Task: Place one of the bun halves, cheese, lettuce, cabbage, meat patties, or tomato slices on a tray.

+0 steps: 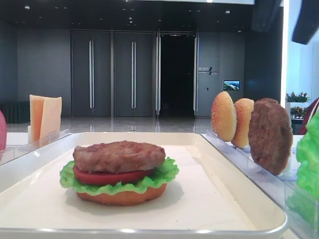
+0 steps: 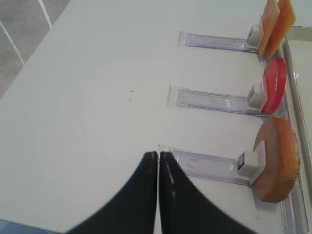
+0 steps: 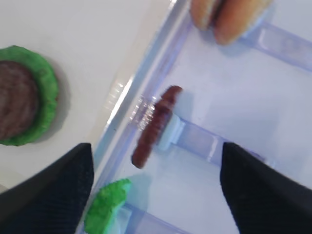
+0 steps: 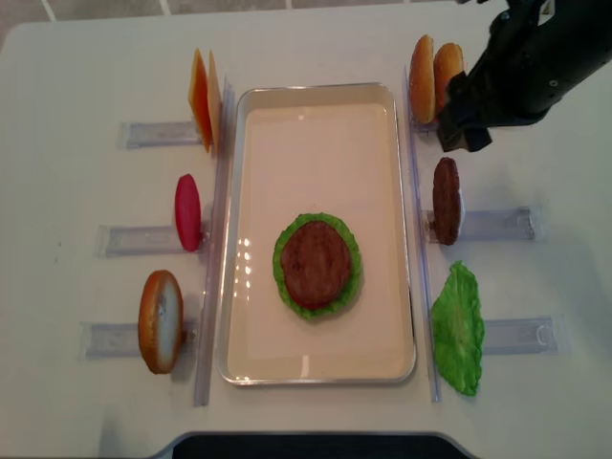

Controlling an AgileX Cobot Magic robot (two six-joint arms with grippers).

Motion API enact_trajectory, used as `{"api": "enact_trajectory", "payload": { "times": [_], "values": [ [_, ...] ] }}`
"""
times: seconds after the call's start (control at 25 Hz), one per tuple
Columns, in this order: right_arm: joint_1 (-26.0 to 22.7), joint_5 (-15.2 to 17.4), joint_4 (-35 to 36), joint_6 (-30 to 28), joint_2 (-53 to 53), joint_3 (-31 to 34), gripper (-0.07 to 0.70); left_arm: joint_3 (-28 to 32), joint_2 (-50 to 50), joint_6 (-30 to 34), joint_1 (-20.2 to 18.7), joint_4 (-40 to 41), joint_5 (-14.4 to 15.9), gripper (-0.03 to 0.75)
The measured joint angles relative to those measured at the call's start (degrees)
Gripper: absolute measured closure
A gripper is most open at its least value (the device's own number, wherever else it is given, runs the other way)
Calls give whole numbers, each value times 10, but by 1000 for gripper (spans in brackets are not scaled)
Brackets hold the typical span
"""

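Observation:
On the cream tray [image 4: 251,143] sits a stack: bun half [image 1: 122,196], lettuce [image 1: 167,172], tomato slice [image 1: 107,177] and a meat patty [image 4: 316,263] on top. My right gripper [image 3: 156,195] is open and empty, hovering over the right-hand holders above a standing patty [image 3: 156,124] and a lettuce leaf [image 3: 105,207]. From overhead the right gripper [image 4: 459,129] hangs between the two bun halves [image 4: 435,76] and that patty [image 4: 446,201]. My left gripper [image 2: 158,155] is shut with nothing in it, held well above the table.
Left of the tray, clear holders carry cheese slices [image 4: 201,100], a tomato slice [image 4: 187,212] and a bun half [image 4: 160,320]. A lettuce leaf [image 4: 457,325] leans in the nearest right-hand holder. Clear rails [image 4: 413,239] run along both long sides of the tray.

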Motion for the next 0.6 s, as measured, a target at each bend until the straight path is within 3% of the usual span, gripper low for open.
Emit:
{"api": "enact_trajectory", "payload": {
  "times": [0.32, 0.6],
  "values": [
    [-160, 85, -39, 34, 0, 0, 89, 0, 0, 0, 0, 0, 0, 715],
    [-267, 105, -90, 77, 0, 0, 94, 0, 0, 0, 0, 0, 0, 715]
  ]
}}
